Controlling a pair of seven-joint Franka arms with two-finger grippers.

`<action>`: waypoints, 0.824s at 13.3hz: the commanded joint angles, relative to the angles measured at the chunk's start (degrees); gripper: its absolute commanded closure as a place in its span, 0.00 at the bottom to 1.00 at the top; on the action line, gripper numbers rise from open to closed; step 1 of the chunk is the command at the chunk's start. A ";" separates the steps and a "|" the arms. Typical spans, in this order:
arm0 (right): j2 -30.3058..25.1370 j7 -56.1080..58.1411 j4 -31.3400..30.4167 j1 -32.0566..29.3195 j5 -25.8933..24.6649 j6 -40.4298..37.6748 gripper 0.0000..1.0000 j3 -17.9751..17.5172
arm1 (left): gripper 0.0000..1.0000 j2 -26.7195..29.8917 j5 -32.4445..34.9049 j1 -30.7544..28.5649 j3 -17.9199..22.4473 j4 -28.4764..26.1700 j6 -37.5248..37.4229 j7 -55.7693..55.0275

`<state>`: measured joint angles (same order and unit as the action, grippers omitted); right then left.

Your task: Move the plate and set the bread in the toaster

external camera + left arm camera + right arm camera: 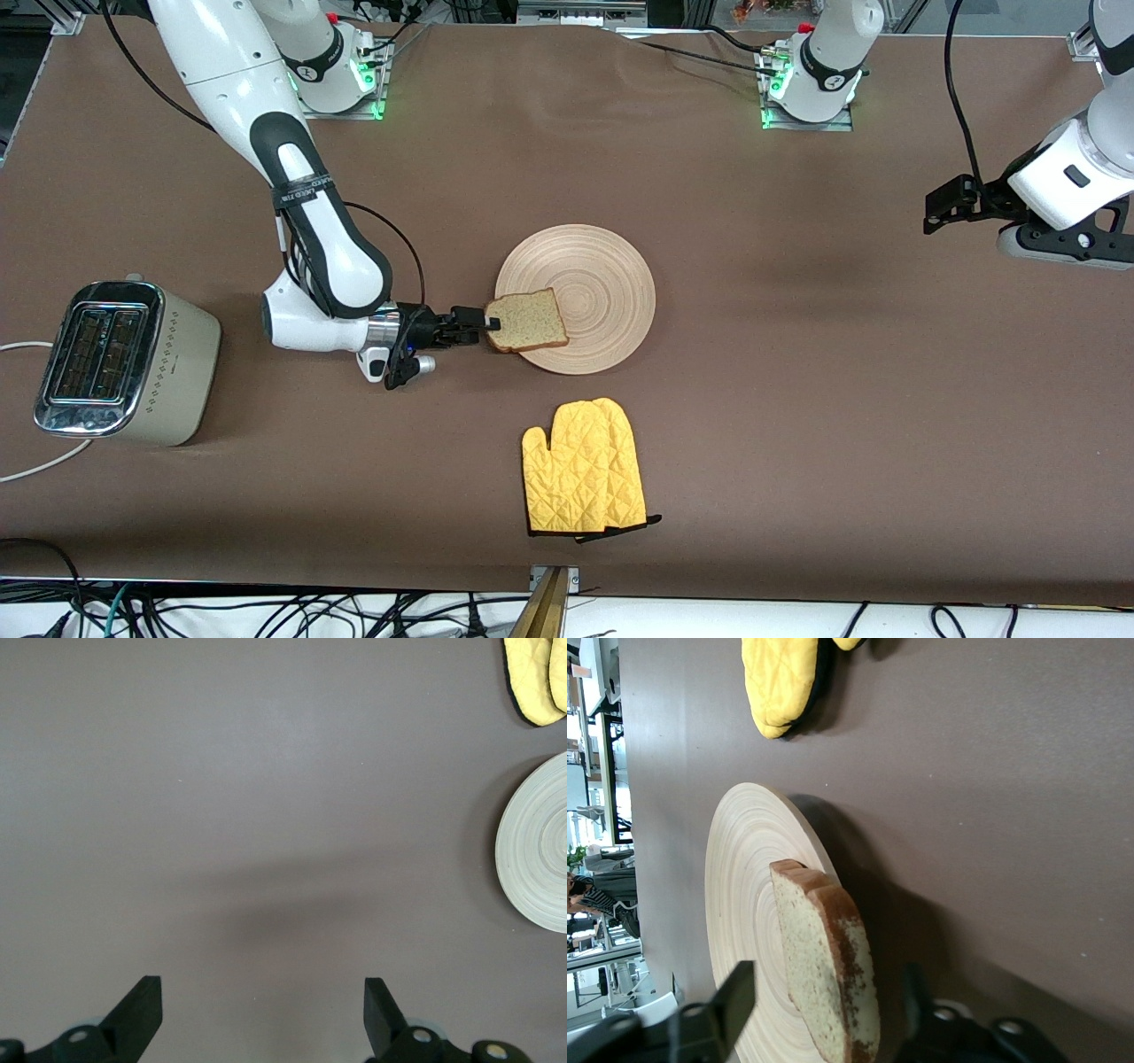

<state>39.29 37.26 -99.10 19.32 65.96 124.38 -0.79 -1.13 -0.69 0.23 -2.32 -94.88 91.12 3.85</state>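
The bread [532, 321] lies flat on the pale wooden plate [594, 266], at the rim that faces the right arm's end, and it sticks out a little over that rim. My right gripper [490, 326] is low at this edge. In the right wrist view its fingers stand on either side of the bread [824, 966] with a gap on each side, so it is open around the slice. The toaster [177, 354] stands at the right arm's end of the table, its slots up. My left gripper [939, 208] waits open over bare table at the left arm's end.
A yellow oven mitt [580, 470] lies nearer to the front camera than the plate. The toaster's white cord [35, 461] trails off the table edge. In the left wrist view the plate's rim [540, 850] and the mitt [532, 673] show at one side.
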 commanded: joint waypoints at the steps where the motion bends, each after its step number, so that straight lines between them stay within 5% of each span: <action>1: -2.20 2.46 -3.11 0.46 2.15 1.39 0.38 -0.44 | 0.00 0.69 -1.25 0.48 0.65 -0.92 0.11 -0.34; 7: -1.85 3.70 -3.64 0.46 2.41 2.27 0.47 -0.52 | 0.00 0.69 -1.25 0.21 0.82 -0.92 0.03 0.28; 11: -1.85 3.70 -3.73 0.46 2.41 2.09 0.80 -0.61 | 0.00 0.61 -1.25 -0.05 0.82 -0.92 0.03 0.28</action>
<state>39.29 39.26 -100.56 19.69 66.83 125.62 -1.06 -1.18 -0.94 0.18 -1.89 -95.02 91.11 3.83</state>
